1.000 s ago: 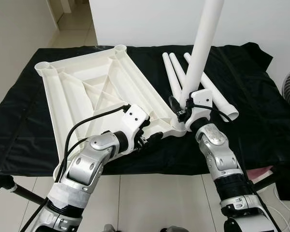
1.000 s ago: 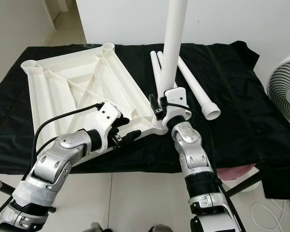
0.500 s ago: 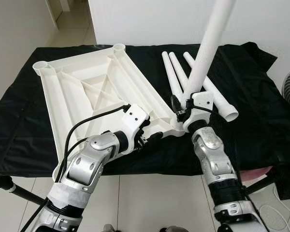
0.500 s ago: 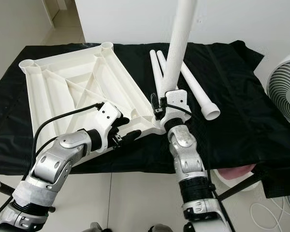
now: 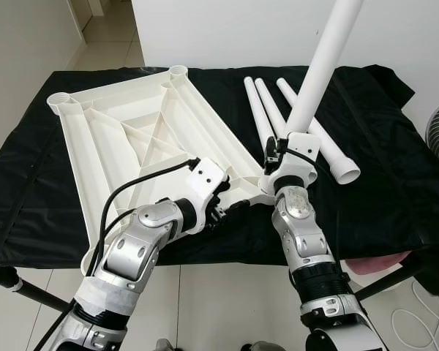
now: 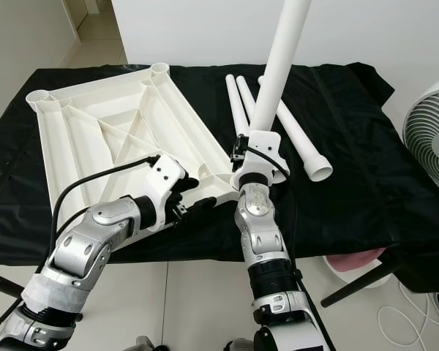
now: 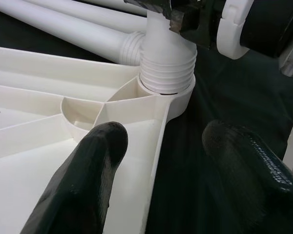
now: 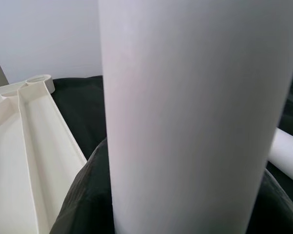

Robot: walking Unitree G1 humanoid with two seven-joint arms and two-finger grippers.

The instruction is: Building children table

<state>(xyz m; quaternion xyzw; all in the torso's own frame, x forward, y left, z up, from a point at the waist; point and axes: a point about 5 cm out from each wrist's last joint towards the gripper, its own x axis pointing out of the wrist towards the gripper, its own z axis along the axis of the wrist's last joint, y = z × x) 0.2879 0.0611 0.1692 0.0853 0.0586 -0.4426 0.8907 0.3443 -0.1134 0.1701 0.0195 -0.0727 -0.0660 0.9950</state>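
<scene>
Tabletop: the white tabletop is lying upside down, ribs facing up, on the black cloth that is covering the counter; two round sockets are showing at the far corners.
Leg in hand: the white leg is standing in the near corner socket of the tabletop, leaning away to the right, its threaded end sitting in the socket ring.
Right pincer: the right pincer is clamping the leg low down, just above the socket.
Left pincer: the left pincer is holding its fingers apart, one over the tabletop's rim near the socket and the other over the cloth beside it.
Spare legs: three more legs are lying side by side on the cloth beyond the socket.
Fan: a white fan is standing at the right edge.
</scene>
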